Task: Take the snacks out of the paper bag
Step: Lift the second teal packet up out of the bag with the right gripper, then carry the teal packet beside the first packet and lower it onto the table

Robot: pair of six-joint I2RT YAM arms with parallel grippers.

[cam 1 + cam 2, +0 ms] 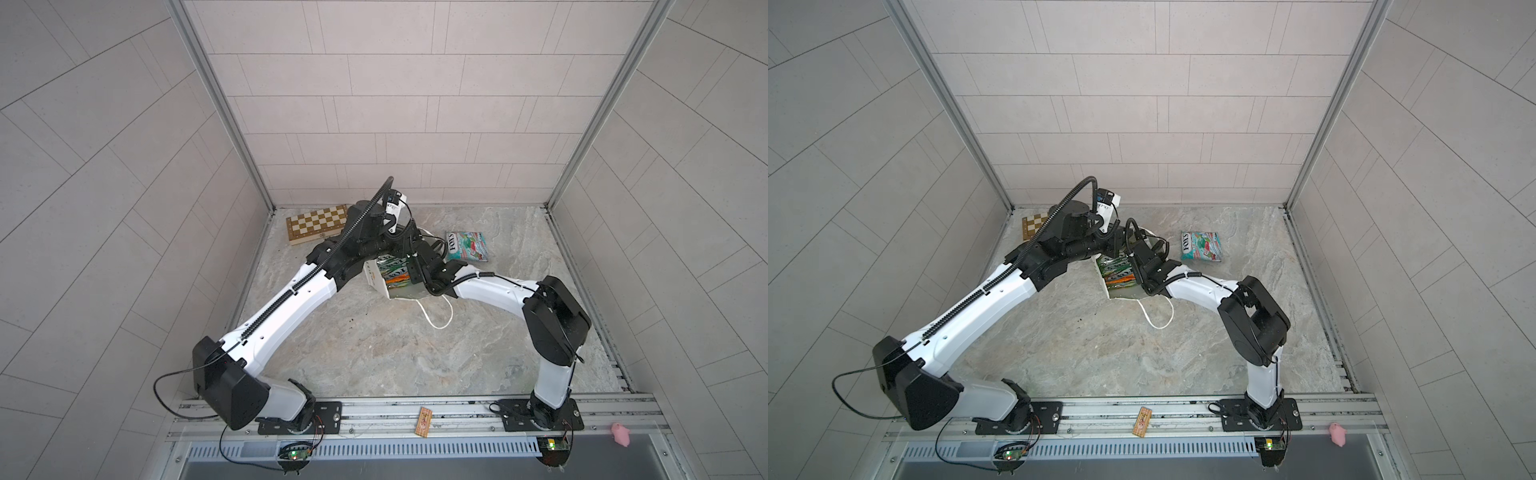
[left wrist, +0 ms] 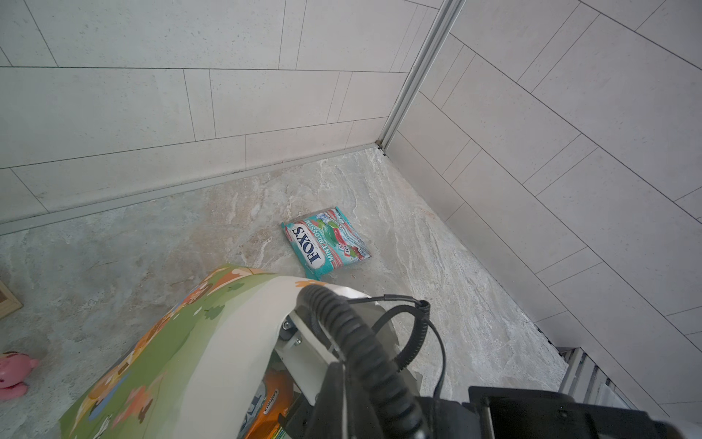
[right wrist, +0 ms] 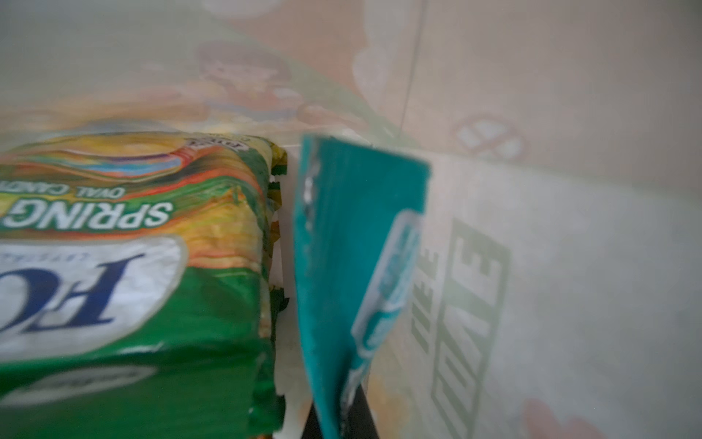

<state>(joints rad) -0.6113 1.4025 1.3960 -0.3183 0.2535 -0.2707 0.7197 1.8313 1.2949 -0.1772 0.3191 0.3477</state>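
One teal glossy FOX'S packet [image 1: 466,246] out; rest in white paper bag [image 1: 375,277]; right gripper [image 3: 334,427] clamps second teal packet [image 3: 342,243]; left gripper [image 1: 400,244] pinches bag.

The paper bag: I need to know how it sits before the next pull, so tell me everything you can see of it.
The paper bag is white paper, printed green with cartoon figures outside, and green lettering shows through its wall. It seems to stand on the marble table, mouth open upward, with green and orange packets upright inside. One white cord handle trails on the table. The right gripper reaches inside, shut on a teal packet.
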